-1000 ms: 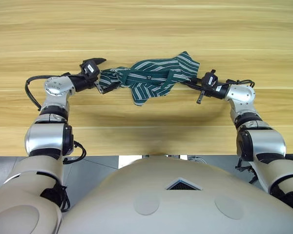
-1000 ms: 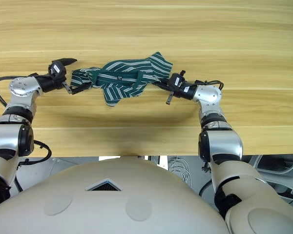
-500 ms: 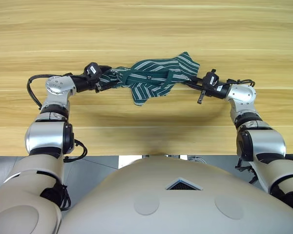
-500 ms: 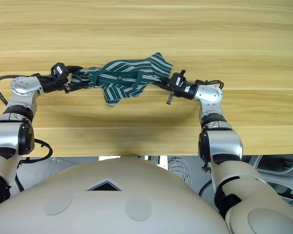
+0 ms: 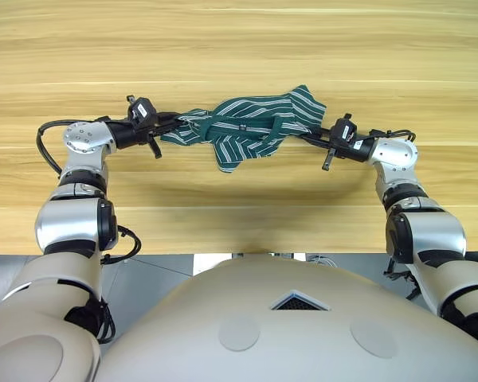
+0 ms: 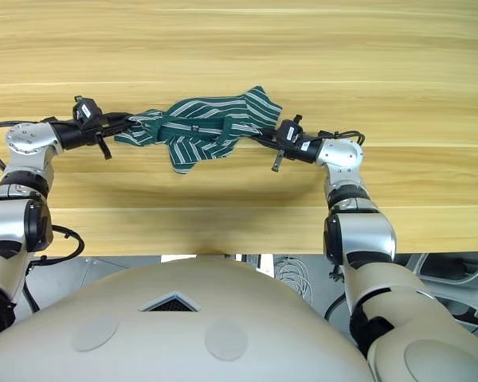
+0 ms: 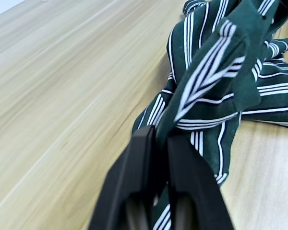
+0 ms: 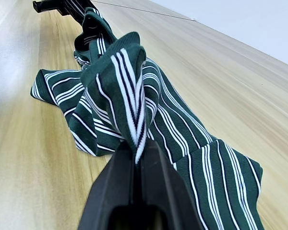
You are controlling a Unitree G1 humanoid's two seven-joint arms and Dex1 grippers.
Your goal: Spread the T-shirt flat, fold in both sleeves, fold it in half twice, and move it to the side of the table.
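Jaws of the left gripper (image 5: 169,121) are clamped on one end of the green, white-striped T-shirt (image 5: 251,127); the right gripper (image 5: 315,137) pinches the opposite end. The shirt sags bunched between them onto the pale wood-grain table (image 5: 239,48). Grey floor (image 5: 147,278) shows past the table's near edge.

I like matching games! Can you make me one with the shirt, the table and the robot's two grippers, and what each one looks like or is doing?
Things:
1. T-shirt
2. table
3. left gripper
4. right gripper

Clues:
A. pale wood
B. green with white stripes, bunched up
C. shut on the shirt's end at the robot's right
D. shut on the shirt's end at the robot's left

Pairs: 1-B, 2-A, 3-D, 4-C
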